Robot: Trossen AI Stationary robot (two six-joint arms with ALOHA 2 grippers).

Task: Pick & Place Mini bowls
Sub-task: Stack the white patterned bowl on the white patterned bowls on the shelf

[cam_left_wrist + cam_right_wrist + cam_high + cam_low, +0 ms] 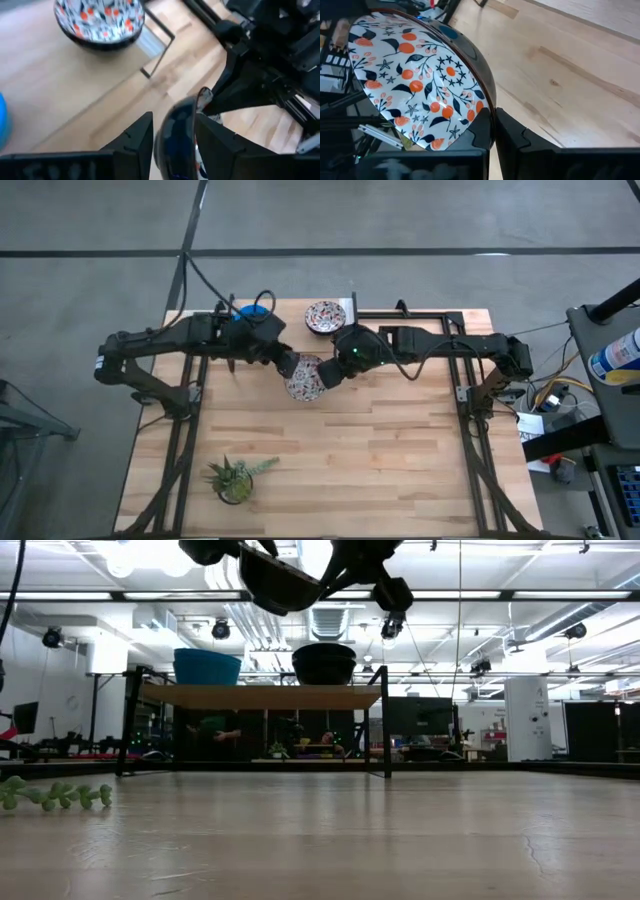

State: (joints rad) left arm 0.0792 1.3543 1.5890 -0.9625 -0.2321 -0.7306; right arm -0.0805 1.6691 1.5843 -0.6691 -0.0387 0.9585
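A white mini bowl with a red-and-dark pattern (303, 377) hangs tilted in the air between both grippers, well above the table's far middle; in the low view its dark underside (280, 585) shows near the top. My left gripper is part open around its rim from the left and my right gripper is shut on it from the right. A second patterned bowl (325, 317) and a blue bowl (252, 310) stand on their bases on the raised shelf (260, 697) at the far edge. My left gripper (175, 145) is part open around the bowl's rim (176, 117) on its left side, the wall edge-on between the two fingers, one finger to each side. The bowl is lifted clear and tilted steeply. My right gripper (492, 130) pinches the bowl's rim (487, 102) on the opposite side, one finger against the patterned inside (445, 95) and one on the dark outside. It comes in from the table's right. The bowl stands on edge, clear of the table.
A small green potted plant (235, 477) stands near the table's near left corner; its trailing leaves (55, 795) show in the low view. The shelf's black frame (400, 315) runs along the far edge. Bare wood (380, 460) lies toward the near side.
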